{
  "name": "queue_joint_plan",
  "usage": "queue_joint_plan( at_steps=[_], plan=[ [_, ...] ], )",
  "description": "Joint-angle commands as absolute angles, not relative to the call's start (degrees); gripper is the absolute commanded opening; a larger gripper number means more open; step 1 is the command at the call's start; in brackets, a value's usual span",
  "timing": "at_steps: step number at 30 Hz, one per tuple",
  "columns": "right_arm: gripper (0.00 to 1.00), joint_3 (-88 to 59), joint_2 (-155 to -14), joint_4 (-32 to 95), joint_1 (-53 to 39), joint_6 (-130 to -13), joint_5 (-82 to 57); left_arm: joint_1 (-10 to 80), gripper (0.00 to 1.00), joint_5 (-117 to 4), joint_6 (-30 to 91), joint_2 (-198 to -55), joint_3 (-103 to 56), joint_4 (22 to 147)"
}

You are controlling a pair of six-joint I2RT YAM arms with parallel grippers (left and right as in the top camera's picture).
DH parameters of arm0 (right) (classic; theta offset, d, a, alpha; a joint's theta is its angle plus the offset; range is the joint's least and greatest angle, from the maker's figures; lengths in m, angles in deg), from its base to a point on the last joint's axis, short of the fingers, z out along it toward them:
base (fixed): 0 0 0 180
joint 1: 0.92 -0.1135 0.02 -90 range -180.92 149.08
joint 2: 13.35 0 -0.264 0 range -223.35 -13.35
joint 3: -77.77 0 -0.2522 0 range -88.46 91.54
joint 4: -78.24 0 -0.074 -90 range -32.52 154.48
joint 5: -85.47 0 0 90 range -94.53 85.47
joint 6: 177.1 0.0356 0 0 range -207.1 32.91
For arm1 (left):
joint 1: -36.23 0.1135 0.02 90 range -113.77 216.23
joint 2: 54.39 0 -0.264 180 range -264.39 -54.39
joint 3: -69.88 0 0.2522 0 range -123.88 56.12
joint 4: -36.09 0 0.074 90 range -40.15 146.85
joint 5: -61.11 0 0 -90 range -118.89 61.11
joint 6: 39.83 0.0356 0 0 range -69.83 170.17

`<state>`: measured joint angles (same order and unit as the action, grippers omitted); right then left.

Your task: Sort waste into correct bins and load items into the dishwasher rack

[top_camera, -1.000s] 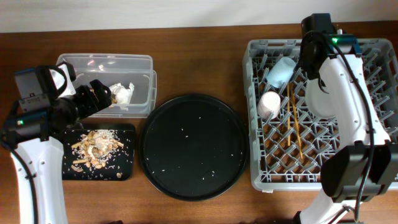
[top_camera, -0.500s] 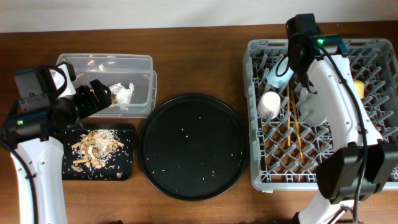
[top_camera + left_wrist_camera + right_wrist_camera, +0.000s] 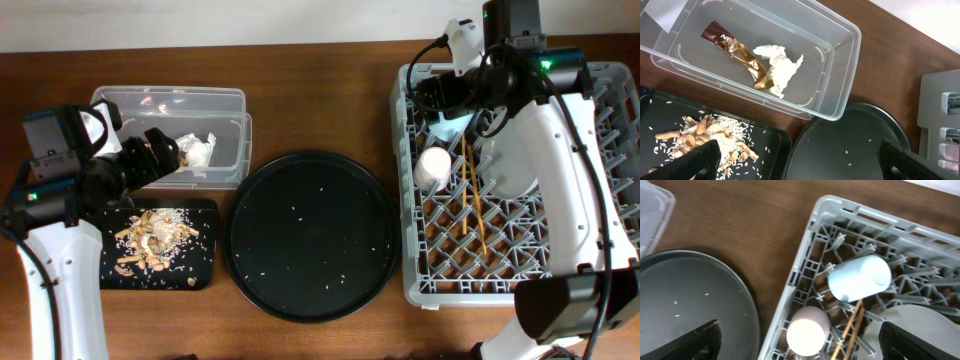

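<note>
The clear bin [image 3: 170, 103] [image 3: 840, 65] holds the shiny brown-gold wrapper [image 3: 737, 52] and the white tissue [image 3: 777, 67] [image 3: 201, 149]. Food scraps [image 3: 155, 235] [image 3: 705, 135] lie in the shallow black bin [image 3: 200, 272]. My left gripper [image 3: 165, 155] [image 3: 800, 160] hangs open and empty above that bin's right edge. In the grey rack [image 3: 415, 285] [image 3: 810, 245] lie the light-blue cup [image 3: 860, 277] [image 3: 452, 122], the pink cup [image 3: 807, 332] [image 3: 434, 167], the chopsticks [image 3: 475, 200] [image 3: 852, 330] and the pale plate [image 3: 512, 165] [image 3: 920, 330]. My right gripper [image 3: 432, 98] [image 3: 800, 332] is open and empty above the light-blue cup.
The big round black tray [image 3: 310, 235] [image 3: 690, 305] sits between the bins and the rack, with a few rice grains on it. Bare wooden table [image 3: 320, 90] lies behind it. My right arm crosses over the rack's right half.
My right gripper has opened and swung left across the rack, from above the plate to above the light-blue cup. The left arm has not moved.
</note>
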<state>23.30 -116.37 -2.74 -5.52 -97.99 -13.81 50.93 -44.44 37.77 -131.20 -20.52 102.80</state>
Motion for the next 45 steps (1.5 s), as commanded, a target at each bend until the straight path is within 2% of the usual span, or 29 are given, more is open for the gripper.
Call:
queue_joint_plan(
  at_steps=[1,11,14,22,24,27,30,32,33,34,39,42,45],
  plan=[
    [0.98,24.04,-115.83,-2.76,-5.78,-97.58,-16.76,51.08,0.99,-44.07,38.1,-130.59,-21.4,102.67],
    [0.98,24.0,-112.0,-2.74,-5.78,-97.58,-16.37,51.08,0.99,-44.07,38.1,-130.59,-21.4,102.67],
    [0.98,24.0,-100.94,-2.74,-5.78,-97.6,-16.35,51.08,0.99,-44.07,38.1,-130.59,-21.4,102.67],
    [0.98,20.15,-57.64,-5.58,-5.78,-97.58,-15.49,51.08,0.99,-44.07,38.1,-130.59,-21.4,102.67],
    [0.98,10.45,-45.64,-5.54,-5.78,-97.58,-15.52,51.08,0.99,-44.07,38.1,-130.59,-21.4,102.67],
    [0.98,-15.67,-27.68,-1.36,-5.06,-97.6,-15.49,51.08,0.99,-44.07,38.1,-130.59,-21.4,102.67],
    [0.98,-47.65,-16.07,29.24,-4.16,-97.55,-15.82,51.08,1.0,-44.07,38.1,-130.59,-21.4,102.67],
    [0.98,-61.35,-14.1,49.15,-4.1,-97.07,-16.13,51.08,0.99,-44.07,38.1,-130.59,-21.4,102.67],
    [0.98,-70.77,-13.58,64.14,-3.62,-94.89,-15.14,51.08,0.99,-44.07,38.1,-130.59,-21.4,102.67],
    [0.98,-75.89,-13.58,70.2,-3.4,-93.58,-13.92,51.08,0.99,-44.07,38.1,-130.59,-21.4,102.67],
    [0.98,-88.26,-13.58,70.42,-3.4,-93.62,-13.81,51.08,0.99,-44.07,38.1,-130.59,-21.4,102.67],
    [0.98,-88.15,-13.58,62.39,-3.4,-93.62,-10.25,51.08,0.99,-44.07,38.1,-130.59,-21.4,102.67],
    [0.98,-88.15,-13.58,59.88,-0.16,-84.77,-3.8,51.08,0.99,-44.07,38.1,-130.59,-21.4,102.67]
  ],
)
